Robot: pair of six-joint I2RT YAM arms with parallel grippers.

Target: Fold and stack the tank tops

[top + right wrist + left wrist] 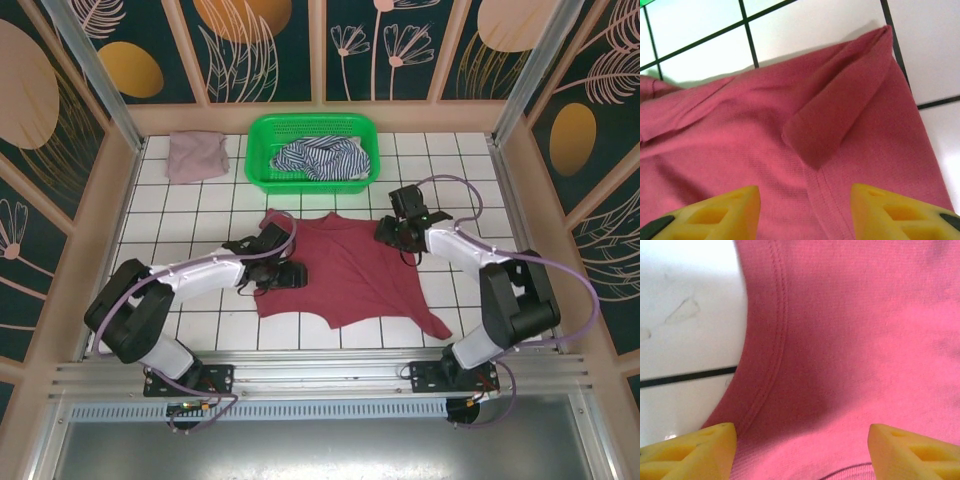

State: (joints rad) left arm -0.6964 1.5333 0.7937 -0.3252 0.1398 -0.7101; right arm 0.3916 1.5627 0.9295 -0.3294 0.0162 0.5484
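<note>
**Two corners to grab, notes on doing it clean**

Far left at the back, the mauve-pink top (195, 156) lies folded on the table (450, 165), not my problem right now. The left gripper (800, 440) is low over the left edge of the maroon top (350, 275), which is spread out mid-table between the arms. Its jaws are wide apart with nothing in them. The wrist cam puts the curved stitched hem just by the left finger. It's too close up for me to tell if the tips are on the cloth yet.

Behind that, the striped top (320, 158) sits in the green basket (262, 172).

Over on the right, the right gripper (805, 205) hovers at the top's upper right corner, jaws roughly half apart and empty. Ahead of it a strap flap (835, 125) is doubled back on itself.

My plan:
- Nudge the left gripper onto the hem so it bites the seam, not loose fabric.
- Pinch the right side past the flap, or flatten the flap first, or the fold goes lumpy.
- Close both together and lift evenly and low so the cloth doesn't skew.
</note>
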